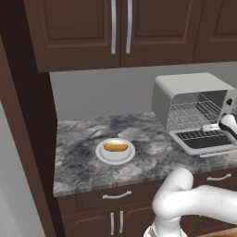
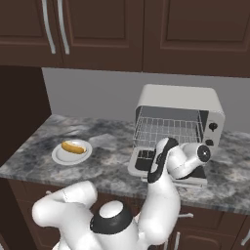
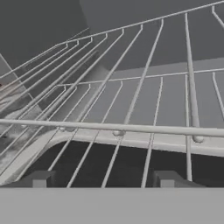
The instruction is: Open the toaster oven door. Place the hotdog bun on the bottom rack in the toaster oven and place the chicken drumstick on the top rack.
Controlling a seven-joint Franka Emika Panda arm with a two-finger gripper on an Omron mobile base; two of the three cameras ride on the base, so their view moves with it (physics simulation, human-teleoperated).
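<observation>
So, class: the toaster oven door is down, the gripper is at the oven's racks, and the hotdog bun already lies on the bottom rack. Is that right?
One part is wrong. The hotdog bun is not on the bottom rack; it lies on the white plate on the counter, left of the toaster oven, as the left base view shows. The door is down, and the gripper is at the racks.

White plate point(image 1: 115, 152) on grey marbled counter point(image 1: 78, 162), dark wood cabinets point(image 1: 115, 30) above, drawers point(image 1: 115, 196) below

Dark cabinets point(image 1: 115, 28) above marbled grey counter point(image 1: 78, 157)
</observation>
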